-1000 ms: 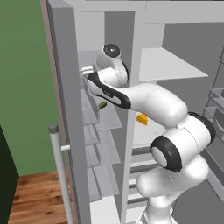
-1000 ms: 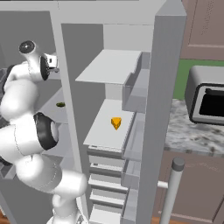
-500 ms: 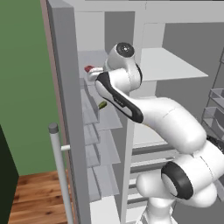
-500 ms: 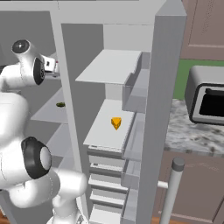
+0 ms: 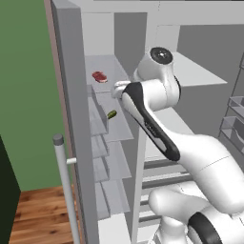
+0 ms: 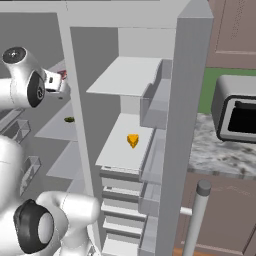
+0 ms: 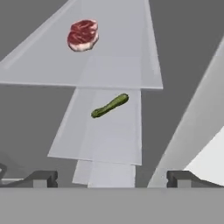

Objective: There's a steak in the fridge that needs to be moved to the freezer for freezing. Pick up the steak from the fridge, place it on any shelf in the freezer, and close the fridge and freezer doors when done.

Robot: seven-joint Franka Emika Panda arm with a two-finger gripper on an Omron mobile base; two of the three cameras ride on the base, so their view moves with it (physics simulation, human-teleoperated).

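The end effector (image 7: 112, 178) hangs wide open and empty before the freezer (image 5: 102, 143). On the nearer shelf lies a small green vegetable (image 7: 110, 106). Beyond it, the upper shelf (image 7: 52, 65) carries the steak (image 7: 82, 34), red, flat, marbled pale pink.

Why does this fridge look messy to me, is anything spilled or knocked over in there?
Nothing is spilled or toppled. The flat red marbled steak lies on the top thin translucent shelf, and the small green elongated vegetable lies one shelf down, at a slant. Both grey doors stand open.
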